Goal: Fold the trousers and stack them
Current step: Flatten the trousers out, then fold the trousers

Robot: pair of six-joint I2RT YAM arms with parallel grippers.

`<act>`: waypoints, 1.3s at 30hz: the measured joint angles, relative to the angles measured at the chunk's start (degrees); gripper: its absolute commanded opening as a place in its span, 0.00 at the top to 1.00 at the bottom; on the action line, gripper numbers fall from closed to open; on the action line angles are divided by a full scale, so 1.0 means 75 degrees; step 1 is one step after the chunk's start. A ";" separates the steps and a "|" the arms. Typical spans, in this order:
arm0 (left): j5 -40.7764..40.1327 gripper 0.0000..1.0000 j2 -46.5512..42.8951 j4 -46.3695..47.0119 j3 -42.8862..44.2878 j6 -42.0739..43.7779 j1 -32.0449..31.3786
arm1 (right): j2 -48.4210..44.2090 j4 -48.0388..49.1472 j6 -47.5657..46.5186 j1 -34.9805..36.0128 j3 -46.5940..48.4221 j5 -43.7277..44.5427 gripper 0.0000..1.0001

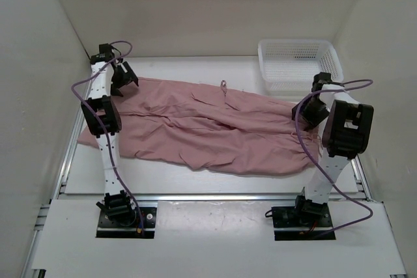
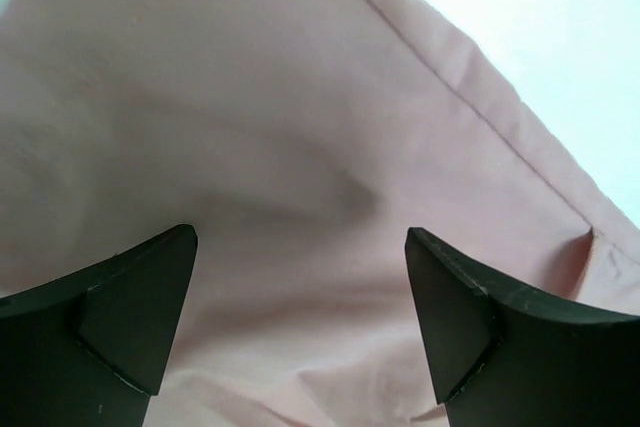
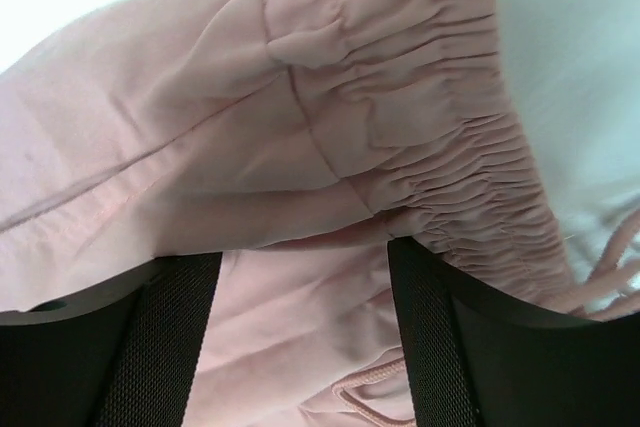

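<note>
The trousers (image 1: 215,138) are thin, matt, wrinkled cloth.

The left gripper (image 2: 300,237) holds its black fingers (image 2: 130,312) wide apart, nothing between them, over the wrinkled pink trousers (image 2: 260,147); a stitched seam (image 2: 480,112) follows the cloth's edge beside the white table (image 2: 560,37).

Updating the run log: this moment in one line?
trousers: spread out | left gripper: open over fabric | right gripper: open over gathered elastic

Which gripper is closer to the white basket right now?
Right. The right gripper hovers over the right end of the trousers, just in front of the white basket; the left gripper is over their left end, far across.
</note>
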 measured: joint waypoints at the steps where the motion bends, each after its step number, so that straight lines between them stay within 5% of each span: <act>1: 0.0035 0.04 0.0012 0.0035 0.0058 0.0000 0.0000 | 0.0000 -0.0044 0.0052 -0.0026 0.0012 0.0122 0.26; 12: 0.0192 0.04 -0.1064 0.0297 -0.0638 0.0111 0.0041 | -0.1381 -0.0294 0.0003 -0.0073 -0.0009 0.0434 0.10; 16: 0.0152 0.25 -0.3337 0.0466 -0.2669 0.0128 0.0248 | -0.2693 -0.0306 -0.0157 0.0055 -0.0178 0.0425 0.10; 21: -0.0023 0.17 -0.6837 0.1212 -0.6429 -0.0242 0.1174 | -0.4232 -0.0388 -0.0329 0.0090 -0.1102 0.0178 0.10; 24: -0.0219 0.14 -0.7901 0.1361 -0.8349 -0.0562 0.1891 | -0.4890 -0.0545 -0.0358 0.0087 -0.1830 -0.0134 0.10; 30: -0.0539 0.15 -0.7455 0.1515 -1.0532 -0.0997 0.2451 | -0.5619 -0.0921 -0.0507 0.0131 -0.2527 -0.0606 0.10; 39: -0.0746 0.18 -0.6636 0.2057 -1.0681 -0.1320 0.2468 | -0.6426 -0.1244 -0.0624 0.0131 -0.2538 -0.0903 0.09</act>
